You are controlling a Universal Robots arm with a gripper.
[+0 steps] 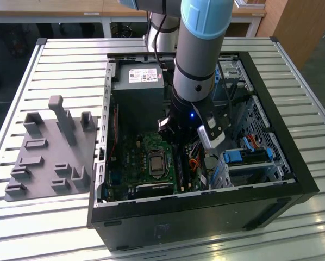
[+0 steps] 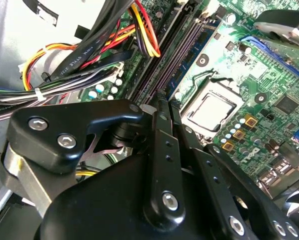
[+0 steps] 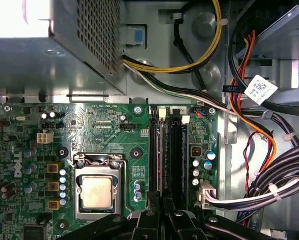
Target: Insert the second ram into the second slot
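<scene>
My gripper (image 1: 177,133) reaches down inside the open computer case (image 1: 293,179), right over the memory slots of the green motherboard (image 1: 131,163). In both wrist views its black fingers stand close together over the slots, gripper (image 3: 162,197), gripper (image 2: 159,102). A thin dark strip, the top edge of the second ram (image 3: 161,155), runs along a black slot and ends between the fingertips. It stands upright and low in that slot, with a white latch (image 3: 162,114) at its far end. A neighbouring black slot (image 3: 176,155) lies right beside it.
The processor socket (image 3: 97,192) sits close beside the slots. Bundled cables (image 3: 249,125) hang on the slots' other side. The grey power supply (image 1: 138,92) fills the case's far end, and blue drive-bay clips (image 1: 244,157) sit at the exterior view's right. A grey fixture plate (image 1: 48,147) lies outside the case.
</scene>
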